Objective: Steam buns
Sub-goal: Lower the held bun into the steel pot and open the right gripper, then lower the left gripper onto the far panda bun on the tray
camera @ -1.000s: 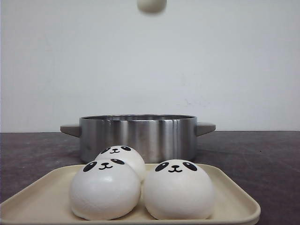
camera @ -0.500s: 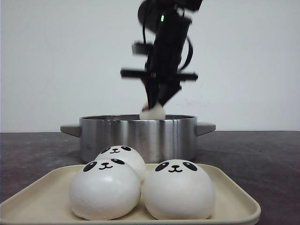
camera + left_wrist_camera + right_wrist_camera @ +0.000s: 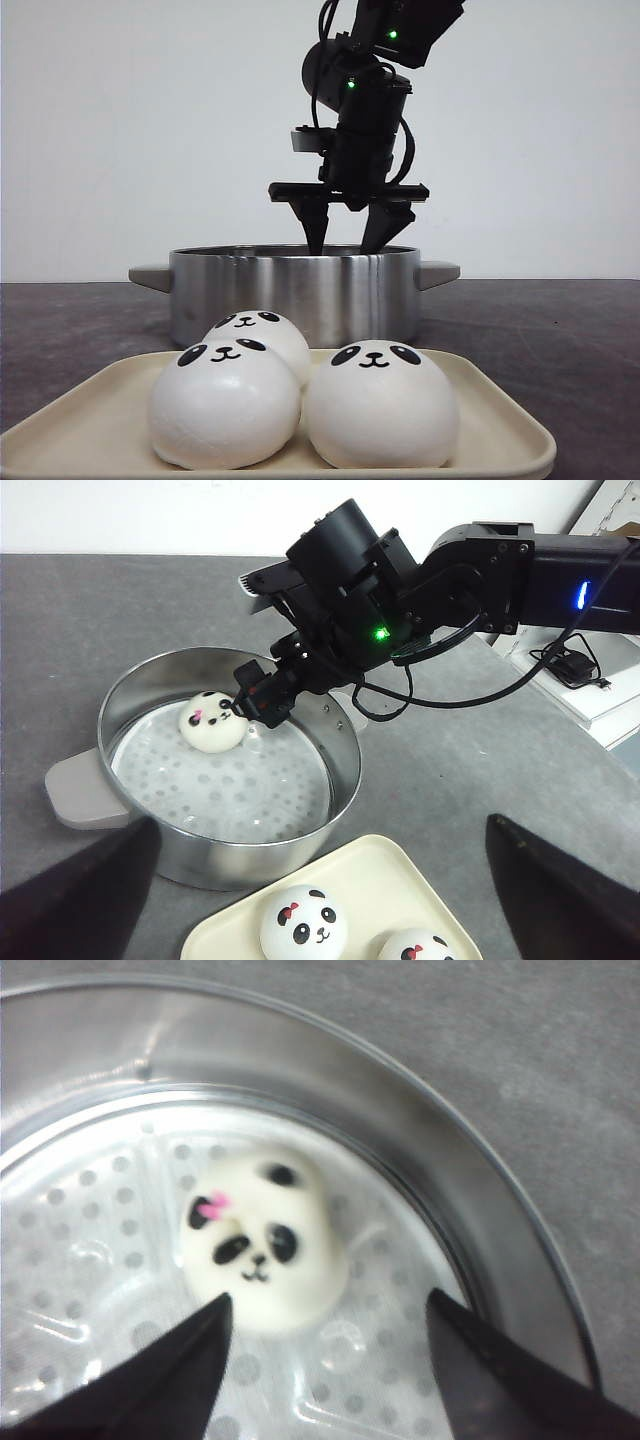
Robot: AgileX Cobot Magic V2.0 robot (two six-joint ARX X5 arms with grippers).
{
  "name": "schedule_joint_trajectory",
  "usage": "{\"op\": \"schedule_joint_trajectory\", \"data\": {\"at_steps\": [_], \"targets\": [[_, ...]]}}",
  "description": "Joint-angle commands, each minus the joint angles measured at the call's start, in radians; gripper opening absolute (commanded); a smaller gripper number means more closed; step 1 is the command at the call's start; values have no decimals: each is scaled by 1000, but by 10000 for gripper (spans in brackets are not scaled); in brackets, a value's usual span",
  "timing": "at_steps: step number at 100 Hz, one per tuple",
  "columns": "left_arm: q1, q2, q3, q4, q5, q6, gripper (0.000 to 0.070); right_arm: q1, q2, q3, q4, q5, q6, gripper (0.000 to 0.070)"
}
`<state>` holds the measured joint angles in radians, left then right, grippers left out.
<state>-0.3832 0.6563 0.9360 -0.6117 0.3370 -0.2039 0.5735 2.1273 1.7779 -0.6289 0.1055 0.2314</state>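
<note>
Three white panda-faced buns (image 3: pixel 225 400) sit on a cream tray (image 3: pixel 500 420) at the front. Behind the tray stands a steel pot (image 3: pixel 290 290). Inside it, another bun (image 3: pixel 212 720) lies face up on the perforated steamer plate (image 3: pixel 250 790). My right gripper (image 3: pixel 345 245) hangs open with its tips just below the pot's rim. The bun (image 3: pixel 262 1235) lies free just beyond its tips, with nothing between them. My left gripper (image 3: pixel 320 823) is open wide above the tray (image 3: pixel 400 880) and holds nothing. Two tray buns (image 3: pixel 303 925) show below it.
The pot has grey handles (image 3: pixel 85 790) on both sides. White boxes and a black cable (image 3: pixel 590 680) lie to the right of the pot. The dark tabletop (image 3: pixel 560 330) runs back to a plain white wall.
The right arm came down over the pot carrying a bun. Its jaws have since opened, and the bun now lies on the steamer plate. The tray buns have not moved.
</note>
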Motion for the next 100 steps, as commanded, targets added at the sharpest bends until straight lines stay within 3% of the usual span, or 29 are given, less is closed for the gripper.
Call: {"op": "schedule_joint_trajectory", "data": {"at_steps": [1,9,15,23,27,53,84,100], "targets": [[-5,11,13,4,-5,5,631,8,20,23,0,0,-2,409],[-5,18,13,2,-5,4,625,8,-6,36,-33,0,15,361],[-11,27,13,-2,-5,0,609,8,-45,50,-66,0,14,212],[-25,48,13,-3,-5,-10,535,16,-128,55,-94,0,-3,0],[-35,65,13,-1,-5,-21,508,26,-181,55,-108,2,-5,0],[-133,300,13,0,-5,-114,512,150,-574,55,-184,14,-24,0],[-273,635,13,32,-58,-149,516,335,-880,55,-212,210,-22,0],[-314,756,13,91,-110,-158,515,343,-931,55,-227,237,-22,0]]}}
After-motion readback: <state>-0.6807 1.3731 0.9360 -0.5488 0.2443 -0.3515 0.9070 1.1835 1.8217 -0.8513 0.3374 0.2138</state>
